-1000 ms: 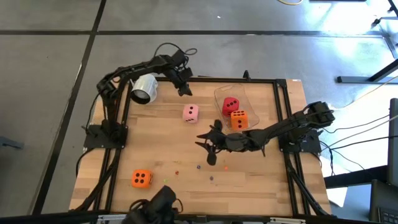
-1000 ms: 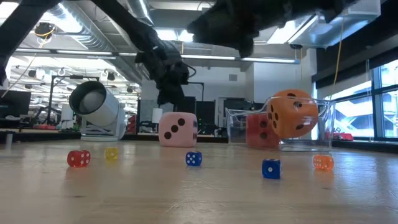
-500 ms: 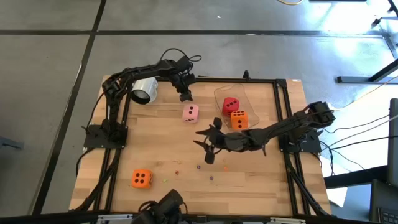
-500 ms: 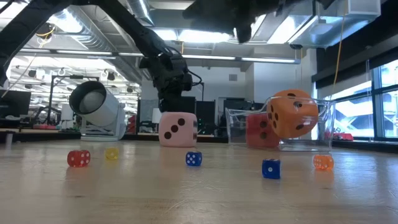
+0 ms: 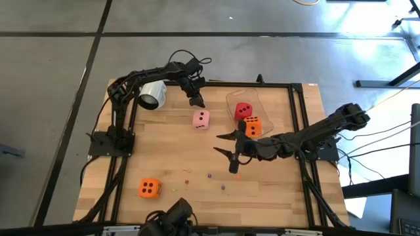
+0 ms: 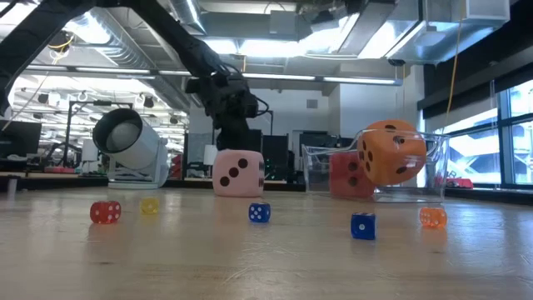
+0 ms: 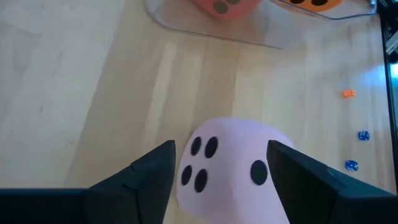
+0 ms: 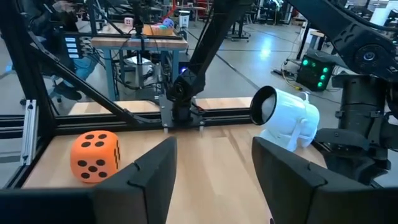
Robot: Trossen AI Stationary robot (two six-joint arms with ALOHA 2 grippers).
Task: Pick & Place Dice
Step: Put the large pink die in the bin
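Observation:
The pink die sits on the table's far middle. My left gripper hangs open just above and beyond it; in the left wrist view the fingers stand on either side of the pink die without touching. A red die and an orange die lie in a clear container. The second orange die rests near the left near corner. My right gripper hovers open over the table's middle.
A white lamp stands at the far left corner. Tiny coloured dice are scattered over the near middle. Black frame rails run along the table's sides.
My left gripper moved a little toward the table's right and near edge, opening above the pink die, then held still. My right gripper rose out of the low view and drew back toward the right edge. No die moved.

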